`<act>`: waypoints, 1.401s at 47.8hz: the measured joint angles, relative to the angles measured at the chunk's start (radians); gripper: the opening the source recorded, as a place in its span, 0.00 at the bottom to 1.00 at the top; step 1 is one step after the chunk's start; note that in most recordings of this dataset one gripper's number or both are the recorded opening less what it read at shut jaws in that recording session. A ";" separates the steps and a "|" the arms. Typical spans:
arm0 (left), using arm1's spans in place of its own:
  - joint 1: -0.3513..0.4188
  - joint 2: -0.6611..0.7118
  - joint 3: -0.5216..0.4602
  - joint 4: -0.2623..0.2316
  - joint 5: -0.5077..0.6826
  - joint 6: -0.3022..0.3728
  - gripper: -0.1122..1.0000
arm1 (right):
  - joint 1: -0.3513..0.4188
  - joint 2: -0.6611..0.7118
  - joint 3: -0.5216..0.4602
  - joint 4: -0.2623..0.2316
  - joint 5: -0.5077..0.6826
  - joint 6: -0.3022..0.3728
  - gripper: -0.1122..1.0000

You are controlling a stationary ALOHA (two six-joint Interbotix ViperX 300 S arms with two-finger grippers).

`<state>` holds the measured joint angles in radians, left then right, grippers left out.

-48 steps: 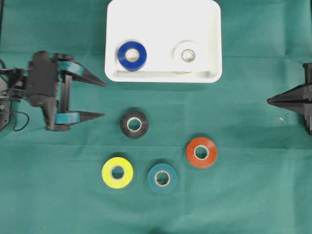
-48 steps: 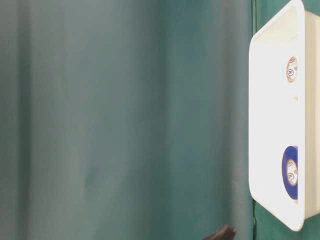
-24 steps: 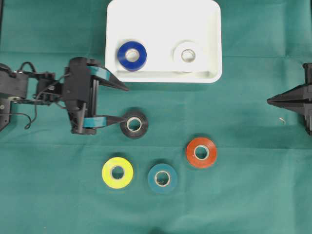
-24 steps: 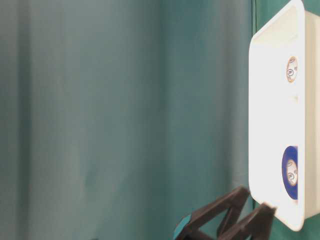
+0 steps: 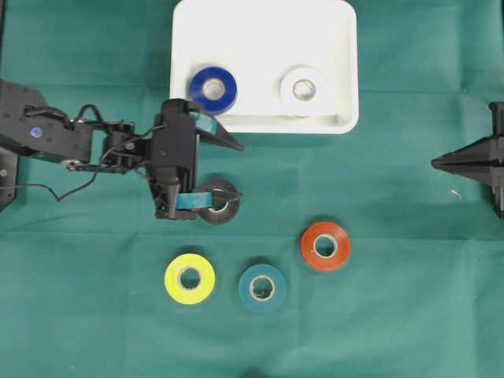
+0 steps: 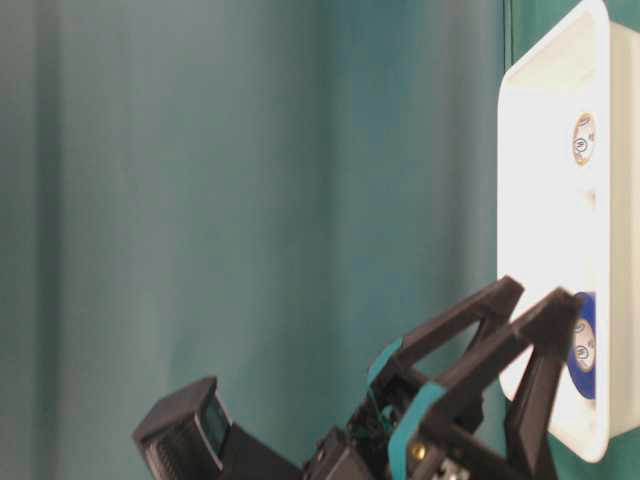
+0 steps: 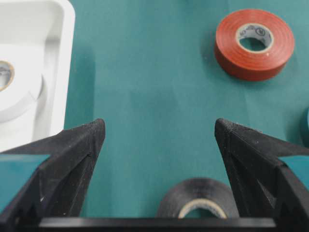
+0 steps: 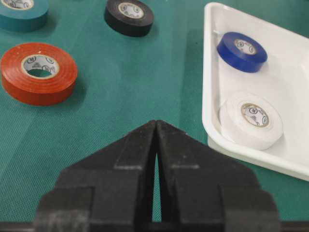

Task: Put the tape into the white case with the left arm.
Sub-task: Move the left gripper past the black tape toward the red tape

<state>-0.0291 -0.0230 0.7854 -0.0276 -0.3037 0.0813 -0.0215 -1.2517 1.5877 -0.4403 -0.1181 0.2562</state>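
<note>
Left gripper [image 5: 231, 171]: jaws spread wide, empty, above black tape roll [image 5: 218, 201]. White case [image 5: 264, 116]: holds blue and white rolls. Right gripper [image 5: 435, 163]: closed.

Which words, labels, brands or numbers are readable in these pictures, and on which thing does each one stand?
No text can be read.
Red tape: small marks printed on the inner core, too small to read.
Black tape: core print, blurred.
White tape: core print, illegible.
Blue tape: core print, illegible.
White case: no text visible.
</note>
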 measured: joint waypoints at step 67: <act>-0.002 0.276 -0.318 0.002 0.084 0.000 0.95 | 0.000 0.000 0.000 0.000 0.002 0.000 0.02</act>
<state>-0.0307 0.2531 0.4679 -0.0261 -0.2194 0.0813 -0.0215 -1.2517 1.5877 -0.4403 -0.1166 0.2562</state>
